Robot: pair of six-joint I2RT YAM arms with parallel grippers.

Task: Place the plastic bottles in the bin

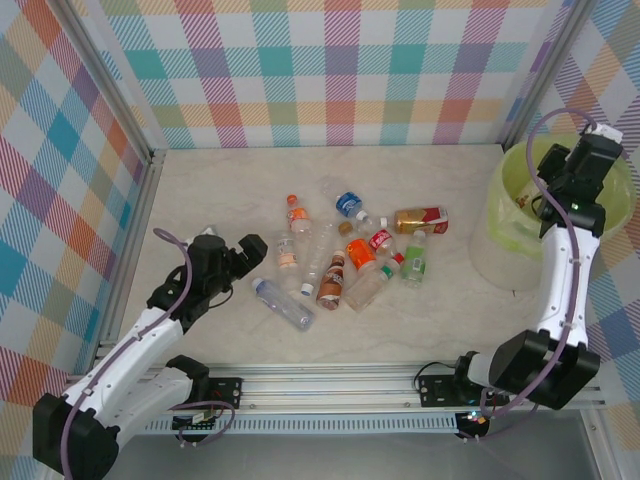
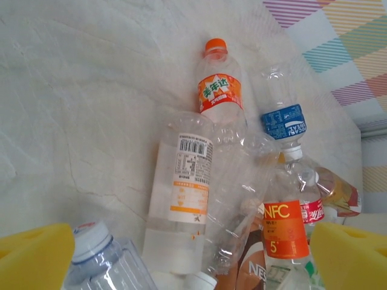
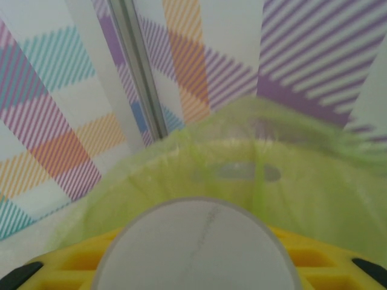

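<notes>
**Tabletop stock: bottles heaped at centre, bin at far right**

Item one, plastic bottles (image 1: 318, 245): I count about a dozen lying on their sides in a loose heap at the middle of the tabletop (image 1: 220, 190), several touching or overlapping. Among them are an orange-capped bottle (image 1: 295, 214) (image 2: 219, 90) with an orange label at the far-left edge; a blue-labelled bottle (image 1: 350, 204) (image 2: 283, 121) just beside it; a red-labelled bottle (image 1: 421, 219) at the right edge; and a clear bottle (image 1: 283, 303) (image 2: 100, 260) lying at the near-left, apart from most of the others.

Item two, bin (image 1: 505, 190) (image 3: 302, 181): lime green, round, standing at the far-right corner, well apart from the heap.

Item three, left fingers (image 1: 247, 260): well above the tabletop, just left of the clear bottle, spread wide. On the left wrist camera I see the yellow pads (image 2: 36, 257) at either lower corner, with the clear bottle's white cap near the left one.

Item four, right fingers (image 1: 556, 185): raised above the bin's rim. On the right wrist camera a round, pale, blurred shape (image 3: 193, 248) sits in front of the yellow pads (image 3: 314, 266), with the bin's green wall beyond; I cannot tell whether they grip it.
</notes>
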